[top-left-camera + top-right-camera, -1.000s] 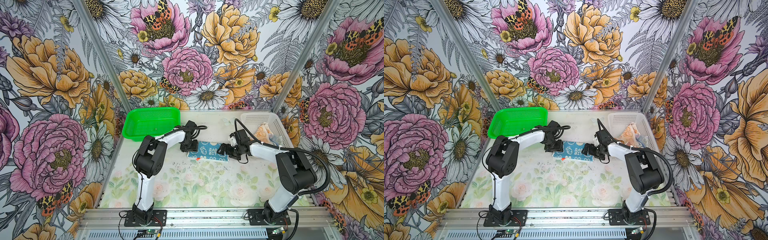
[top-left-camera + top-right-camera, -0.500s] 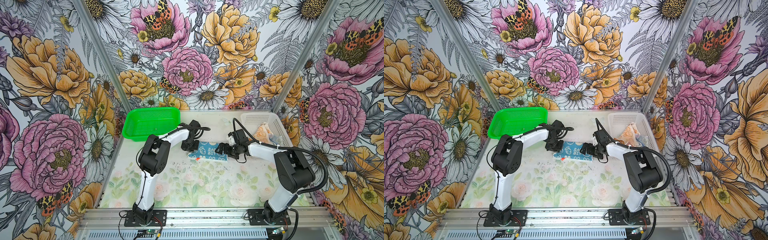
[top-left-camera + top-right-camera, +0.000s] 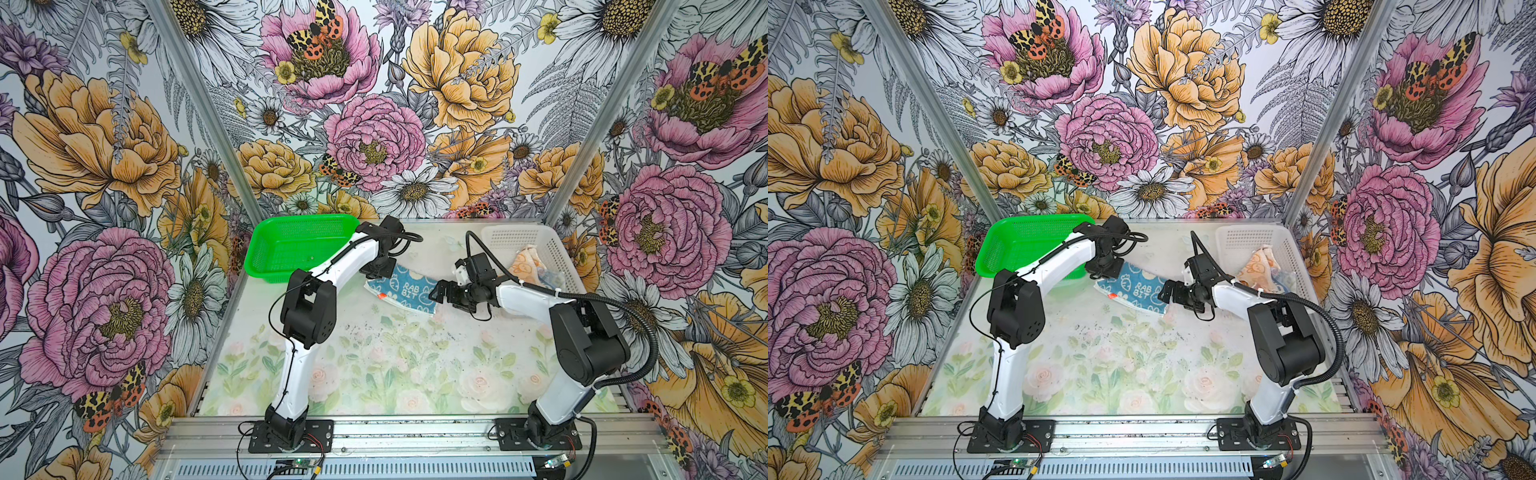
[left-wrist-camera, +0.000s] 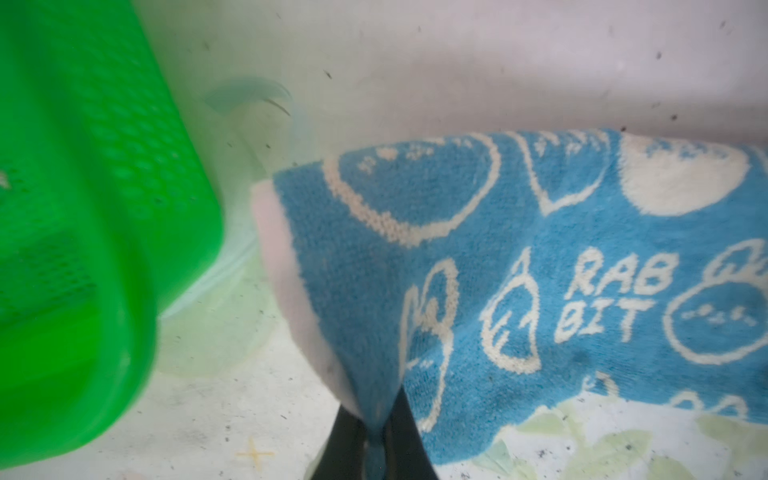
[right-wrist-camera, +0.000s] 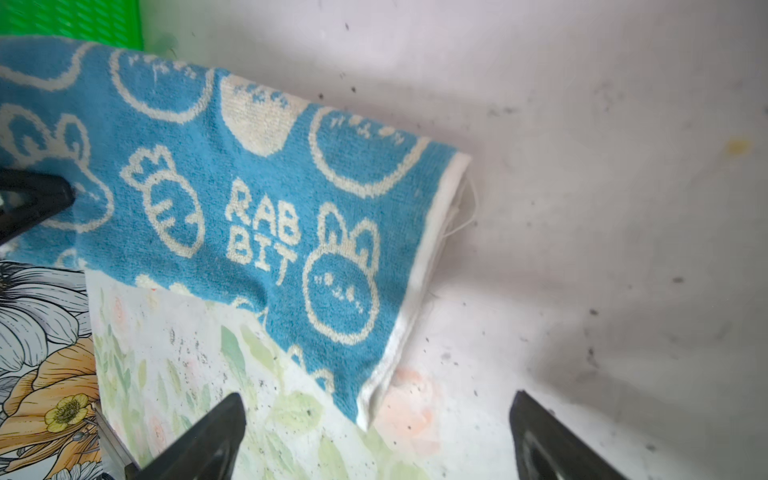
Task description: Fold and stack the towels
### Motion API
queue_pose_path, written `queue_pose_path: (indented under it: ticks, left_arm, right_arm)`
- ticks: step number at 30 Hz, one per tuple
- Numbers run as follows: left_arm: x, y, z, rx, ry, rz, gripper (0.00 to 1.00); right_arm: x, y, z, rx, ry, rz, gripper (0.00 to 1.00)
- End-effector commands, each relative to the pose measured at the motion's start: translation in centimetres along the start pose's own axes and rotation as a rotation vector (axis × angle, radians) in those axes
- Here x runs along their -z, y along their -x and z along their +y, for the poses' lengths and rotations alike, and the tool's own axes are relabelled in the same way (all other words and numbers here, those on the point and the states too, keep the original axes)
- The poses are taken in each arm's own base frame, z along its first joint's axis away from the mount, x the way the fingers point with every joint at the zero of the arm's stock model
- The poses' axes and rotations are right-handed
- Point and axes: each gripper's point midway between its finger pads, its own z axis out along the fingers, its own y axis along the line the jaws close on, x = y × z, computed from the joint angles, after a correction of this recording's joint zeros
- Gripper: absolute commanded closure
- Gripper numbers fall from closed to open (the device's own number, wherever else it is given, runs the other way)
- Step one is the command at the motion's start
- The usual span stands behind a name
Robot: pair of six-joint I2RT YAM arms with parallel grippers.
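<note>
On the table (image 3: 374,365), past the middle toward 12 o'clock, is the blue towel (image 3: 401,289). The left gripper (image 4: 376,436) is clamped on its 10 o'clock corner. The right gripper (image 3: 439,291) stands wide apart at its 3 o'clock edge, holding nothing. Farther are the green basket (image 3: 291,249) at 10 o'clock, partly hidden by the left arm, and the white basket (image 3: 519,241) at 2 o'clock holding the orange towel (image 3: 525,266).

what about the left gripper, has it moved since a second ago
Yes. The left gripper has moved toward the back wall, ending closer beside the green basket, shut on a corner of the blue towel.
</note>
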Motion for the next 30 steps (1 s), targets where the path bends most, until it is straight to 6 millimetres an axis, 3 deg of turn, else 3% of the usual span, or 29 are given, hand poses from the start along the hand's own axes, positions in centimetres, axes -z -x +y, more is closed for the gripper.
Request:
queue_pose_path:
  ticks: [1, 8, 13, 20, 30]
  left_arm:
    - [1.8, 2.1, 4.3, -0.043, 0.147, -0.053, 1.00]
    - [5.2, 5.7, 9.5, -0.041, 0.290, -0.166, 1.00]
    - [6.0, 7.2, 13.8, 0.020, 0.318, -0.202, 1.00]
    - [4.1, 7.2, 18.9, 0.047, 0.378, -0.162, 1.00]
    - [-1.0, 3.9, 24.3, 0.097, 0.325, -0.040, 1.00]
  right_arm:
    - [0.5, 2.8, 3.3, 0.049, 0.067, -0.047, 0.01]
    - [0.0, 6.5, 7.7, 0.110, 0.112, -0.078, 0.01]
    - [-1.0, 8.3, 10.1, 0.138, 0.133, -0.087, 0.01]
    - [-1.7, 10.3, 13.2, 0.201, 0.134, -0.110, 0.01]
    - [-3.8, 11.2, 15.2, 0.228, 0.130, -0.091, 0.01]
